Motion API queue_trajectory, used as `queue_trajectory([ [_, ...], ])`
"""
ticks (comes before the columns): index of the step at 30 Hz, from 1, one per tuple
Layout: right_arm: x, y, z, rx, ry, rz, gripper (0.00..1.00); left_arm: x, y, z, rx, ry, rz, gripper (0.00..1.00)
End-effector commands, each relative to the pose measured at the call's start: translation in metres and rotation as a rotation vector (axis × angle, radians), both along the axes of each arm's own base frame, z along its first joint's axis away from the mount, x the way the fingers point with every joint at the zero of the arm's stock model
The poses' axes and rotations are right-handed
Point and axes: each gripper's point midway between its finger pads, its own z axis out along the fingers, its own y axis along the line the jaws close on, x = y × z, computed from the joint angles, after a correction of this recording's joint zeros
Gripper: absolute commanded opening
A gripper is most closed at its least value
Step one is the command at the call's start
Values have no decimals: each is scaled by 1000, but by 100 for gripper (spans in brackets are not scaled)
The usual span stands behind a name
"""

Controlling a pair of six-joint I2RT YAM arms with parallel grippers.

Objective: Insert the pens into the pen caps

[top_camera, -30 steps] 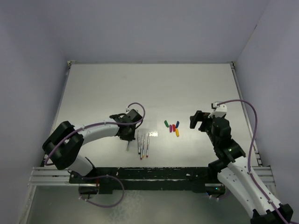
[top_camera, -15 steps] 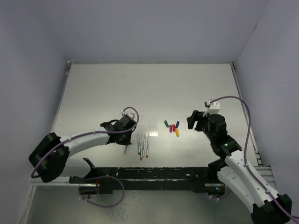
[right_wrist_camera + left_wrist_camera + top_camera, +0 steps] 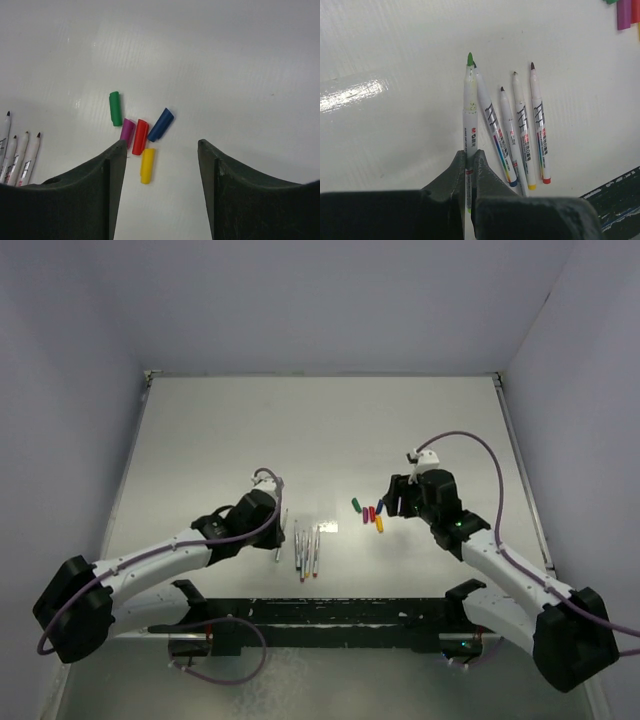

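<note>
Over the last second the left gripper (image 3: pixel 469 161) has risen a little with the green-tipped pen (image 3: pixel 470 110) pinched between its fingers. The pen is lifted clear of the four other pens (image 3: pixel 522 130), which lie side by side on the table (image 3: pixel 300 430). Meanwhile the right gripper (image 3: pixel 160 144) has moved left, and with its jaws spread wide it now hovers just short of the caps (image 3: pixel 140 136), the green cap (image 3: pixel 115 108) farthest left. That probably sets up picking a cap for the held pen. The held barrel carries a small mark that looks like M&G; the other print is too small to read.
</note>
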Motion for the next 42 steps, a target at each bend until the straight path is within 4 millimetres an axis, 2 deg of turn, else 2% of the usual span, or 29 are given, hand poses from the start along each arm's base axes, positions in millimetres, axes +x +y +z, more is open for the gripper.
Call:
queue_trajectory([
  [1,24,32,30,-23,-106,90,61,1,-20,15,-109,-66,-72,0],
  [6,33,63,25,-87,-103,168,57,-3,-23,26,-157,-105,-97,0],
  [13,49,83,15,-120,-64,234,57,-11,-26,37,-251,-166,-131,0],
  [21,53,93,-6,-153,5,273,50,-12,-24,41,-247,-173,-142,0],
  [28,49,97,-27,-163,55,290,49,-11,-24,41,-236,-171,-140,0],
  [42,50,105,-49,-191,106,319,48,-9,-22,37,-206,-154,-132,0],
])
